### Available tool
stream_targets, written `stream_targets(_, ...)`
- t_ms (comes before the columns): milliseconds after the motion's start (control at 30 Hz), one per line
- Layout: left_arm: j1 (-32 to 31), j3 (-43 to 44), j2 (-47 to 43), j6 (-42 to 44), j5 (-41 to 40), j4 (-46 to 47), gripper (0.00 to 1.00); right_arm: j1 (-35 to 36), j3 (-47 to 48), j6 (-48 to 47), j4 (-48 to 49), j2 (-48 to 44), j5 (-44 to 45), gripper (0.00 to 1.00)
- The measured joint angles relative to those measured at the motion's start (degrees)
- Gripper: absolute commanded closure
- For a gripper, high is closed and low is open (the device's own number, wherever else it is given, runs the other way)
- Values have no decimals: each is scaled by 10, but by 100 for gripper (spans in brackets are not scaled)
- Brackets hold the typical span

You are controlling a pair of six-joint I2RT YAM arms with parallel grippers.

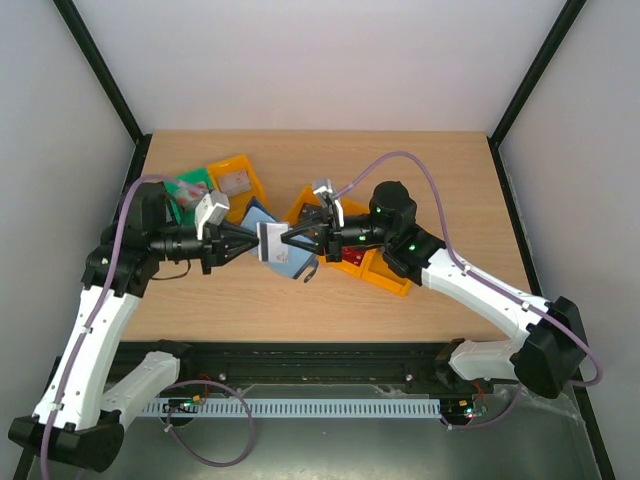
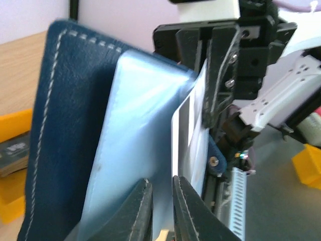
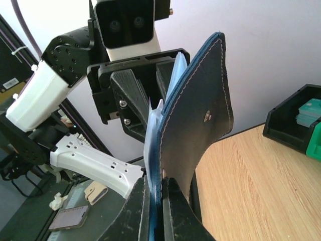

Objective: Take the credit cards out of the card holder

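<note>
Top external view has your card holder (image 1: 281, 256) hanging in mid-air over the middle of the desk (image 1: 460, 190). It's held by the right arm and isn't touching the wood. It's opened up, with navy leather outside and pale blue-grey pockets inside.

In the left wrist view a white credit card (image 2: 181, 135) with a dark stripe pokes out of the pocket edge, right beside where the other arm is clamping. Your left fingers (image 2: 140, 216) are almost fully closed, with only a sliver of gap, and nothing is gripped in it. Your right fingers (image 3: 175, 216) are squeezed tight on the navy edge of the holder, with the snap stud just above them.

Further out, the orange tray (image 1: 385, 278) sits under the right arm, and a yellow-orange bin (image 1: 236, 180) and a green bin (image 1: 186, 190) are off to the left. The right wrist view also catches a black bin (image 3: 286, 125) on the desk with teal cards (image 3: 311, 108) in it.
</note>
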Motion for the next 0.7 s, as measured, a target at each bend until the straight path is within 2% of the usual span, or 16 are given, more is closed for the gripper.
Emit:
stream_targets(67, 0, -12, -12, 6, -26, 3, 83, 0, 0, 6, 2, 0, -2, 98)
stream_targets(267, -7, -21, -12, 10, -62, 3, 79, -1, 0, 19, 16, 0, -11, 98)
stream_targets(333, -11, -21, -5, 10, -66, 3, 75, -1, 0, 23, 17, 0, -13, 98)
stream_targets(467, -15, -17, 1, 24, -54, -8, 58, -1, 0, 22, 17, -1, -14, 98)
stream_targets(533, -14, -2, 5, 64, -36, -40, 55, -2, 0, 16, 13, -1, -14, 98)
stream_targets(700, 0, 41, 7, 182, -3, -130, 55, -2, 11, -14, -24, -2, -19, 98)
